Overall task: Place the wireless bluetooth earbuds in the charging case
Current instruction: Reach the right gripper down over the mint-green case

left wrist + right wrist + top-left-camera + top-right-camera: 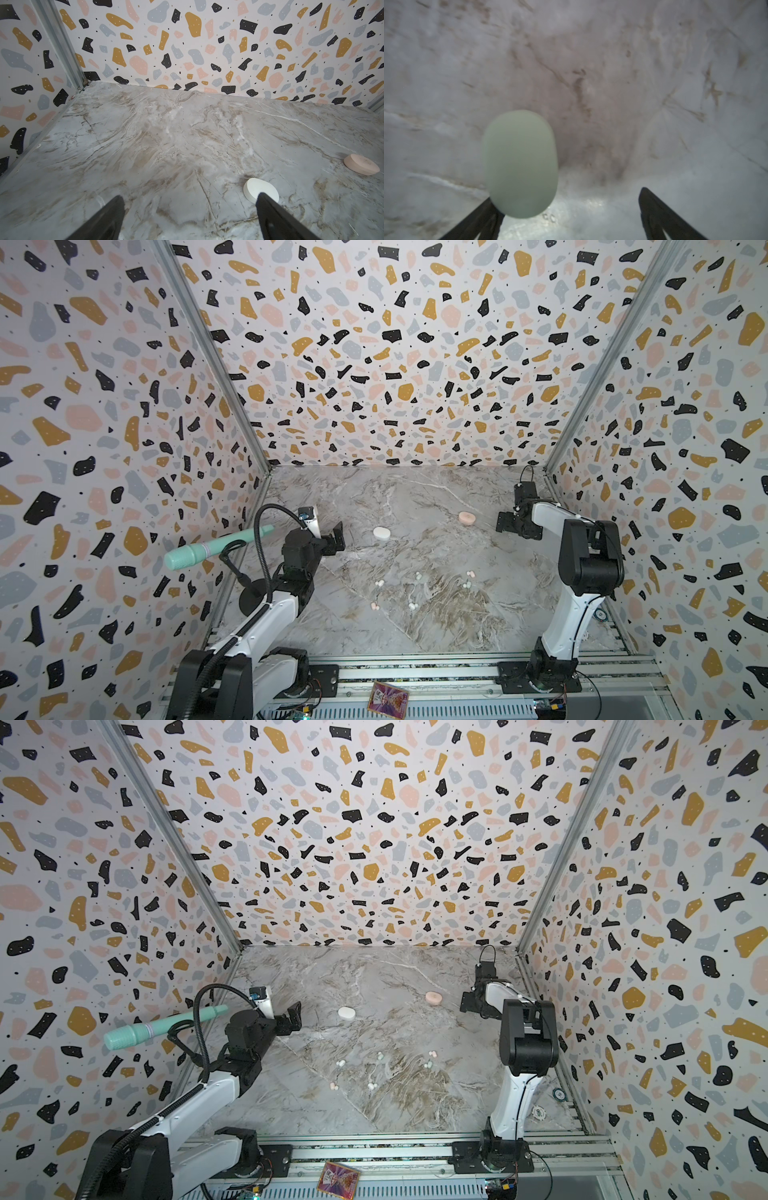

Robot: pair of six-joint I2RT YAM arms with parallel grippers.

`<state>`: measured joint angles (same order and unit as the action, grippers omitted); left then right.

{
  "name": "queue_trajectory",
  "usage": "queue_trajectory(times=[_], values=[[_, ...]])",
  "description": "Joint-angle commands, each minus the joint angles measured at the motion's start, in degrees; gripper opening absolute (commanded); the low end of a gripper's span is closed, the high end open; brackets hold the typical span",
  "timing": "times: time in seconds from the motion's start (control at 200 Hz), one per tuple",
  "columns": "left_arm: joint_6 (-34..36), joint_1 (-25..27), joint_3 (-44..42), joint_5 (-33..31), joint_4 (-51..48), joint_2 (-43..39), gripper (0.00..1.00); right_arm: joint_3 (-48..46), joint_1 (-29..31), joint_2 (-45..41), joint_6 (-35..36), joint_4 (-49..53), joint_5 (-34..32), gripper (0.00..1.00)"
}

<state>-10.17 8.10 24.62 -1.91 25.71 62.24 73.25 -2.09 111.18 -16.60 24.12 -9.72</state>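
The far strip of the counter point(374, 489) is bare, so there is wide room behind the white case point(381, 533) and the pink case point(467, 517). These two lie well apart, with an open lane between them. The left hand point(337, 538), jaws wide, stands near the white case. In the right wrist view a mint case point(520, 164) lies close to one finger of the wide-open right hand point(505, 522). The earbuds point(379, 583) lie in small pairs across the near middle, with gaps between pairs. Patterned walls point(124, 448) close three sides.
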Motion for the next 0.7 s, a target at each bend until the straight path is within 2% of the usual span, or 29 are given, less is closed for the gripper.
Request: queue_trajectory(times=[0.0,0.24,0.325,0.446,0.696], values=[[-0.38,0.34,0.14,0.51,2.23,0.21,1.00,-1.42,-2.26,-4.91,0.16,1.69,-2.28,1.00],[-0.30,0.69,0.49,0.16,1.82,0.86,1.00,-1.67,-4.82,-6.07,-0.37,1.75,-2.66,1.00],[-0.29,0.82,0.59,0.15,1.63,0.96,1.00,-0.51,-4.68,-6.18,-0.26,2.59,0.38,0.99],[0.10,1.28,0.69,-0.19,1.28,0.78,1.00,-0.88,-2.41,-8.24,1.08,1.63,4.99,0.96],[0.54,1.99,0.75,-0.70,0.92,0.95,1.00,-0.15,1.19,-6.48,1.64,3.09,4.64,0.95]])
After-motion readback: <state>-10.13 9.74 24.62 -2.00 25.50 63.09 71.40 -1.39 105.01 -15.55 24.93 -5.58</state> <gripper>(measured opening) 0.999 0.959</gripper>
